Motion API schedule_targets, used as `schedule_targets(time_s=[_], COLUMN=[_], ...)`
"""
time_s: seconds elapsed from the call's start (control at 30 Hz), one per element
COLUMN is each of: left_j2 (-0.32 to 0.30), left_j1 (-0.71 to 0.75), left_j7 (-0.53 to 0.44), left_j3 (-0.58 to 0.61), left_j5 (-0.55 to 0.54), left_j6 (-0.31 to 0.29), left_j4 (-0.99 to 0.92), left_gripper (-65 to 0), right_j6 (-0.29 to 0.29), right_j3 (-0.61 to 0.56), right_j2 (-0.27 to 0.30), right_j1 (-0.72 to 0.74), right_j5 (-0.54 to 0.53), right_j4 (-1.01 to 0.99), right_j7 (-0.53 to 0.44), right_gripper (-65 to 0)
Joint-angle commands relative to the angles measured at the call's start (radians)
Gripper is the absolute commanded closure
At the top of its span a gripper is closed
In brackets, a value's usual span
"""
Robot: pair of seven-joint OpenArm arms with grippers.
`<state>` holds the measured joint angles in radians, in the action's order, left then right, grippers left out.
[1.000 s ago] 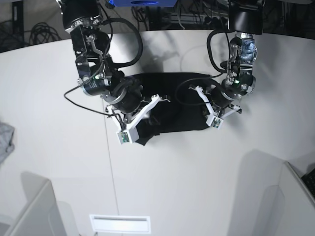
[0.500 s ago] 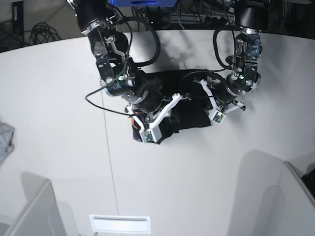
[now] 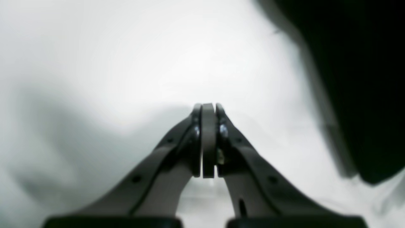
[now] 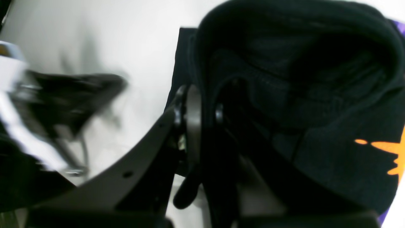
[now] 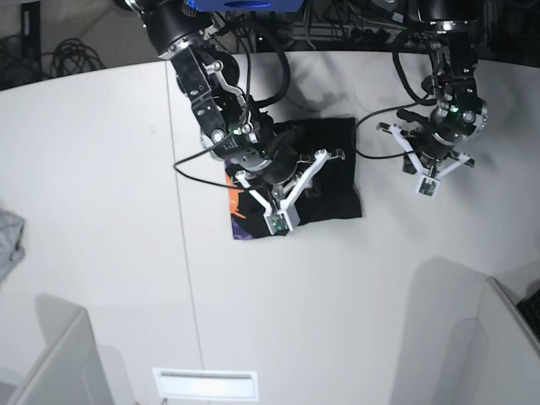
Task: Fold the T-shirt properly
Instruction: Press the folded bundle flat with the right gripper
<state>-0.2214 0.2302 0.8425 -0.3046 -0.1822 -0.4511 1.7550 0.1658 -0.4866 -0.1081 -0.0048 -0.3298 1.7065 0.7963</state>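
Across the T-shirt (image 5: 333,181), whose black cloth lies on the white tabletop (image 5: 337,321) with part of its orange and purple print showing, reaches the right gripper (image 4: 201,126). Its jaws pinch a raised fold of the shirt. Beside the T-shirt, well clear of its edge, the left gripper (image 3: 207,142) hovers empty, its jaws closed together. Well away from the T-shirt, a grey cloth (image 5: 10,243) sits at the tabletop's edge.
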Motion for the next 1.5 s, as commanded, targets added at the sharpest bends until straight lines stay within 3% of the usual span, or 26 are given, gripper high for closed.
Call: schedule_targets(time_s=[0.0,0.3,0.53,0.7,1.37,1.47], left_j2=[-0.009,-0.009,-0.009,-0.009,-0.011,-0.011], left_j1=[0.018,0.099,0.117,0.119,0.137,0.139], left_j7=[0.002,0.004,0.004,0.005,0.005,0.005], left_j3=[-0.037,-0.206,-0.206,-0.207,-0.213,-0.215], left_j5=[-0.003,0.002,0.008,0.008,0.008,0.008], left_j6=[-0.004,-0.004,-0.004,-0.004,-0.004,-0.004], left_j4=[0.035,0.058,0.058,0.058,0.058,0.064], left_gripper=[0.0,0.0,0.0,0.0,0.0,0.0], right_j6=[-0.005,-0.005,-0.004,0.084,0.085,0.085], right_j3=[-0.001,-0.002,-0.1,-0.11,-0.11,-0.11], right_j2=[-0.011,-0.012,-0.017,-0.017,-0.022,-0.025], right_j1=[0.019,0.021,0.036,0.058,0.064,0.064], right_j5=[-0.001,-0.004,-0.002,-0.004,-0.005,-0.005], right_j4=[0.007,-0.082,-0.013,-0.038,-0.096,-0.105], right_j7=[-0.022,-0.113,-0.11,-0.111,-0.111,-0.111], right_gripper=[0.0,0.0,0.0,0.0,0.0,-16.1])
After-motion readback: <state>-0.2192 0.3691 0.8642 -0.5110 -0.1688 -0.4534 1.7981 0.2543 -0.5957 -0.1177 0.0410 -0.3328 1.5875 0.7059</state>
